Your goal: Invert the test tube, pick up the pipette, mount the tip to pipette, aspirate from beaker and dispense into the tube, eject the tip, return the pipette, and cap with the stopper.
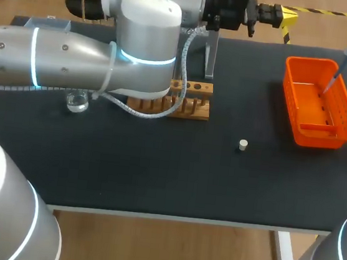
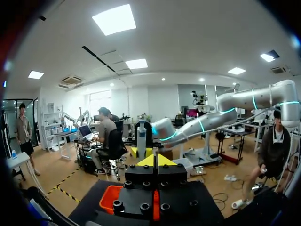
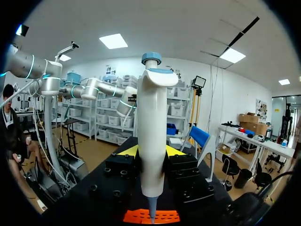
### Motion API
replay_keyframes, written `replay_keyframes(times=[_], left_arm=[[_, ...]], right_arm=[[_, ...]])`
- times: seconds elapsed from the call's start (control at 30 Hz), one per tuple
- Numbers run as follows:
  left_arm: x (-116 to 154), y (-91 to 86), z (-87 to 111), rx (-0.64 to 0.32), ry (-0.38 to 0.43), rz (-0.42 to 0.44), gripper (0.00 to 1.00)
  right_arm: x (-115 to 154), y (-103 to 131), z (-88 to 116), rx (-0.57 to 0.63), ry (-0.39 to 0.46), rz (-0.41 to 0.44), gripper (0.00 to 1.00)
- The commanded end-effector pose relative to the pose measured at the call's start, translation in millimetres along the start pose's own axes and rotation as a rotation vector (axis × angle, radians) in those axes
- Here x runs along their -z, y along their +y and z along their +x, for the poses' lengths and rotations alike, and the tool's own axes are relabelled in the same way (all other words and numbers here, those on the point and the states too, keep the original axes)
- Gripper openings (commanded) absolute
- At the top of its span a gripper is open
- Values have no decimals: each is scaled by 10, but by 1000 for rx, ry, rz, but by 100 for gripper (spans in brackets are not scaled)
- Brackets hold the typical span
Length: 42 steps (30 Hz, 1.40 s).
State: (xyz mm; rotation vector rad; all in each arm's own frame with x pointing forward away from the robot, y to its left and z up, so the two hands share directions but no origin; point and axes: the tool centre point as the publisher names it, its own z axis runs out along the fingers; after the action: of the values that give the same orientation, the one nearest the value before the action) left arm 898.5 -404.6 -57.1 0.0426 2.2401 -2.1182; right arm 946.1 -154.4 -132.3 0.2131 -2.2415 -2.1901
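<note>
While the right tool (image 3: 151, 150) pinched the pipette (image 3: 151, 103) from two sides, its yellow fingertips (image 3: 127, 151) pressed against the white body, I could see the pipette's long axis running close to upright. The blue plunger cap was on top and the slim bluish end pointed down. From the wrist view the pipette stood upright across the level fingers and reached well out past them, narrow end toward the table. From the head view it hung at the far right corner of the table and looked slightly leaned. Its point was over the inside of the orange basket (image 1: 315, 137); I could not tell whether it dipped below the rim or stayed just above it.

Near the middle of the table, well apart from the basket, a small pale stopper (image 1: 242, 145) stood alone on the dark surface. Farther back and to the left sat a wooden rack (image 1: 192, 104) with round holes along its top, partly hidden by the left arm (image 1: 62, 61), which reached across from the left side. Just behind the rack rose a metal stand (image 1: 211, 53). A clear glass beaker (image 1: 76, 101) sat at the left, close under that arm.

At the far edge the left tool (image 2: 155, 160) hung level, its yellow tips pressed together with nothing between them.

The table (image 1: 156, 172) was covered in a black mat.
</note>
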Motion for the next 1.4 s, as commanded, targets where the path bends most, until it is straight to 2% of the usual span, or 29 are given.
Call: replay_keyframes(times=[0.03, 0.2, 0.4, 0.6, 1.4], left_arm=[[-288, 11, -76, -18, 6, 37, 0], [-588, -32, -94, -43, 21, 59, 0], [-804, -82, -126, -51, -33, 77, 0], [-943, -134, -162, -18, -74, 79, 0], [-1414, -245, -294, -34, -109, 90, 0]], right_arm=[[-2, 11, 2, 1, -1, 4, 0], [-2, 11, 2, 1, -1, 4, 0], [-2, 11, 2, 1, -1, 4, 0], [-2, 11, 2, 1, -1, 4, 0], [-2, 11, 2, 1, -1, 4, 0]])
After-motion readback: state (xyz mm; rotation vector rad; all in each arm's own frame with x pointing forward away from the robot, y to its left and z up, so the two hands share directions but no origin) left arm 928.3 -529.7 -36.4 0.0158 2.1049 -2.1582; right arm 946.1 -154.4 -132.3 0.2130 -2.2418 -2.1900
